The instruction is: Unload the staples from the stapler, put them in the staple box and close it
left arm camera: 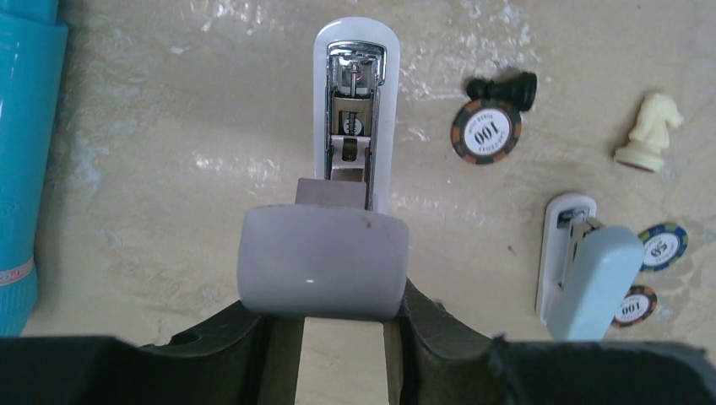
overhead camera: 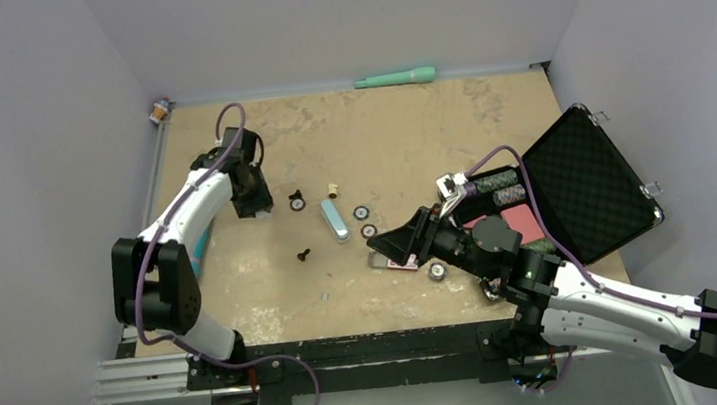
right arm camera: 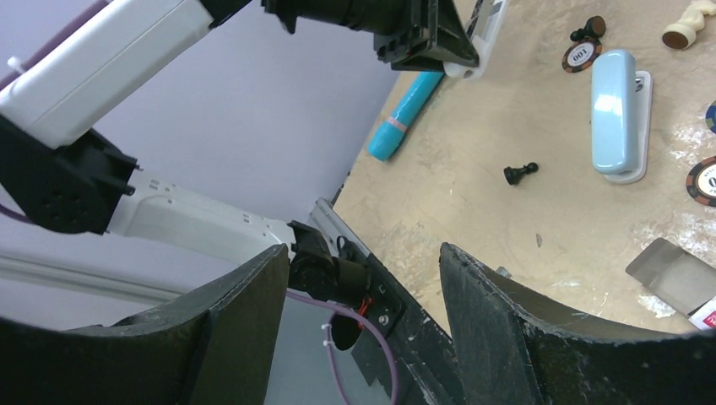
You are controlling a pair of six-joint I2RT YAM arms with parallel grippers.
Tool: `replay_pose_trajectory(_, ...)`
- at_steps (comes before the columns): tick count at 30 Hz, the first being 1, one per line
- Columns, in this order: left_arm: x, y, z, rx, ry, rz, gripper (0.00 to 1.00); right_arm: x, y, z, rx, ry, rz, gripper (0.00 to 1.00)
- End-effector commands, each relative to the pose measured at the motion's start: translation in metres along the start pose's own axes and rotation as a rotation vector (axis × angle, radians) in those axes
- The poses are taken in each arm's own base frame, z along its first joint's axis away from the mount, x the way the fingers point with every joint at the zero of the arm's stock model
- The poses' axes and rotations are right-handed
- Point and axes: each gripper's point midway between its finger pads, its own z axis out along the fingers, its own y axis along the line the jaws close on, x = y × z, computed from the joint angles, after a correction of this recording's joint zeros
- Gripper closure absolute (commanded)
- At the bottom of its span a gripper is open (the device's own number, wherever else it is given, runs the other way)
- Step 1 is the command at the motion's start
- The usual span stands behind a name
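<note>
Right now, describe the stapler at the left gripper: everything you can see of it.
The stapler is pale lilac-white plastic with chrome metal inside. It is swung open. Its rounded lilac end stands up between the fingers of the left gripper, which clamps it. The long half is held clear of the table, pointing away from the wrist camera with its metal channel and chrome nose facing up. Nothing else touches it; a black chess piece and a poker chip lie apart beside it.
</note>
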Motion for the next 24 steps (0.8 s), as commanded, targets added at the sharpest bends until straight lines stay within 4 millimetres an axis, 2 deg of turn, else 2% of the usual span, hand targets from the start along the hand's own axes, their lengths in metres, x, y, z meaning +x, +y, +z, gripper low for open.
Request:
replay_pose_trajectory(1,-0.047,-0.008,0.006,0.043,-0.079,-0.104,1.0,-0.008,0.006,-0.005,-0.011,-0.023,0.007,0.3)
replay_pose_trajectory(8,-0.071,-0.001,0.044,0.012,-0.005,-0.177,1.0,-0.009,0.007,-0.009,-0.015,-0.022,0.007,0.3)
replay_pose_trajectory(12,-0.077,0.001,0.062,-0.025,0.028,-0.188,1.0,-0.008,0.006,-0.009,-0.005,-0.017,0.005,0.3)
replay_pose_trajectory(16,-0.085,0.018,0.07,-0.116,0.024,-0.234,1.0,-0.006,0.003,-0.009,0.002,-0.011,0.005,0.3)
replay_pose_trajectory(22,-0.084,0.022,0.077,-0.119,0.054,-0.257,0.99,-0.003,0.001,-0.004,0.009,-0.003,0.002,0.29)
replay_pose_trajectory(24,-0.084,0.02,0.079,-0.1,0.065,-0.253,0.8,-0.002,0.0,-0.002,0.011,0.001,0.0,0.28)
